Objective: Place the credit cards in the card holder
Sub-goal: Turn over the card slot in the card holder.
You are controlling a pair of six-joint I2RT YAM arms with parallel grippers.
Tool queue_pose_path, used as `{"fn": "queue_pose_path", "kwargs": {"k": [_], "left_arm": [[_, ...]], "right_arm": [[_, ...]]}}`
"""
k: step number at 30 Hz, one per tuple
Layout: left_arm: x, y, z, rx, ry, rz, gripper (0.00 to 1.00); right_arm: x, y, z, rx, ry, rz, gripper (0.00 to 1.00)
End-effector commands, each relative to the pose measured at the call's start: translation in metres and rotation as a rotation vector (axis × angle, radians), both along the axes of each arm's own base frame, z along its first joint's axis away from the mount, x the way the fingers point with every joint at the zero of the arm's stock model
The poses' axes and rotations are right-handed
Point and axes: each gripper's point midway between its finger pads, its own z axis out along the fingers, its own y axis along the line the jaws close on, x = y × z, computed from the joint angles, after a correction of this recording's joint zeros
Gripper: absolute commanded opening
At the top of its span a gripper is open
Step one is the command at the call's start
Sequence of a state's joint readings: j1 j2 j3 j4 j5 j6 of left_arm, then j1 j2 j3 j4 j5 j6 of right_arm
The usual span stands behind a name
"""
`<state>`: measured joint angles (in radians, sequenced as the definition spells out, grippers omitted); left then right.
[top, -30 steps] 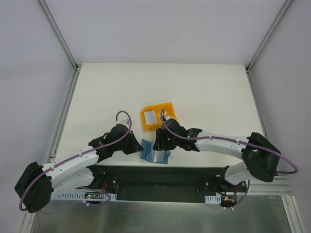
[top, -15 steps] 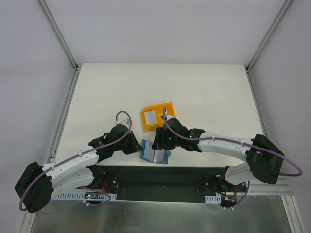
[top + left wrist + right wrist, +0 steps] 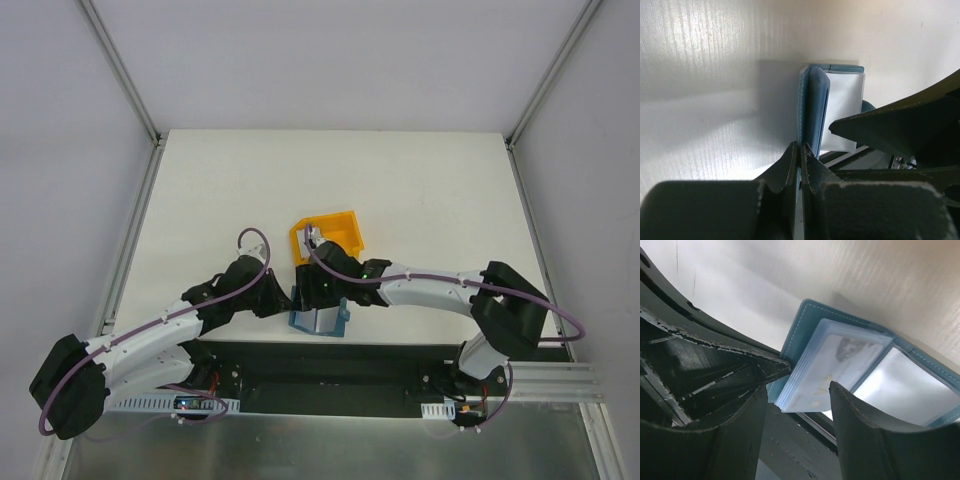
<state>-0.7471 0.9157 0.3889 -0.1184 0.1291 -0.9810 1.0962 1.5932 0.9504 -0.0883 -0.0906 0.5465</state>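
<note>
While the left gripper [image 3: 799,150] pinches the raised cover of the blue card holder [image 3: 812,95] with its jaws shut, the right gripper [image 3: 797,402] hovers over the holder's clear sleeves [image 3: 835,365], jaws apart and gripping nothing. Seen from above, the card holder sits open at the lower centre edge of the table [image 3: 420,190], just below an orange bin [image 3: 340,228], where a pale credit card [image 3: 312,236] shows beside the right arm [image 3: 430,285].
</note>
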Motion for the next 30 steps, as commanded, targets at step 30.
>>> {"fn": "queue_pose_path", "kwargs": {"k": [30], "left_arm": [[-0.006,0.007,-0.008,0.005,0.012,0.021,0.00]], "right_arm": [[0.002,-0.023,-0.002,-0.129,-0.056,-0.033,0.46]]}}
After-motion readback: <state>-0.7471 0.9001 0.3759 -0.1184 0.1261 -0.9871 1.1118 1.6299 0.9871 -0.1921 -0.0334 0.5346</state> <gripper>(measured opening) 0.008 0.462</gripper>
